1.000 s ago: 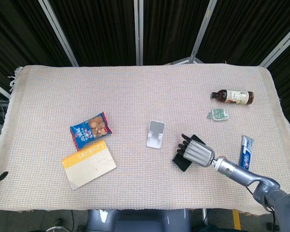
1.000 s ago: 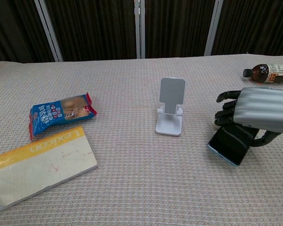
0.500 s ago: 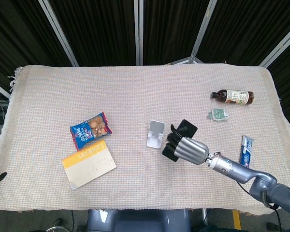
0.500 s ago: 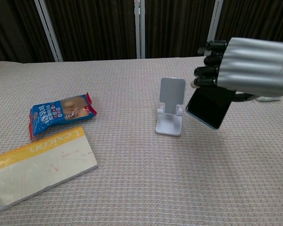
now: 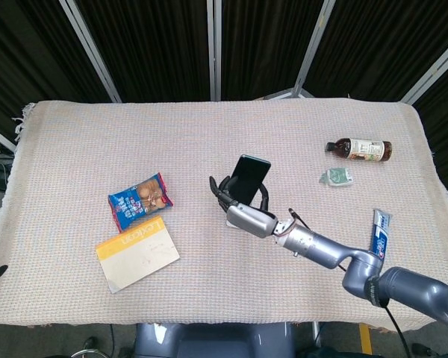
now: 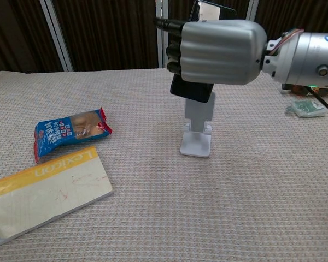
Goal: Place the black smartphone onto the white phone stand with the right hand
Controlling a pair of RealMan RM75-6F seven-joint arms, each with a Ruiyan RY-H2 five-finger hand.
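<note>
- Robot hand (image 6: 216, 52), the right one, a ribbed silver shell with dark fingers, is wrapped around the flat black smartphone (image 5: 250, 178), holding it upright just above the stand.
- One white plastic phone stand (image 6: 197, 128) sits on the woven beige tabletop (image 5: 209, 134); the robot hand hides its top.
- One snack packet (image 5: 140, 201), one yellow-edged book (image 5: 137, 253), one brown bottle (image 5: 360, 149), one toothpaste tube (image 5: 379, 234).
</note>
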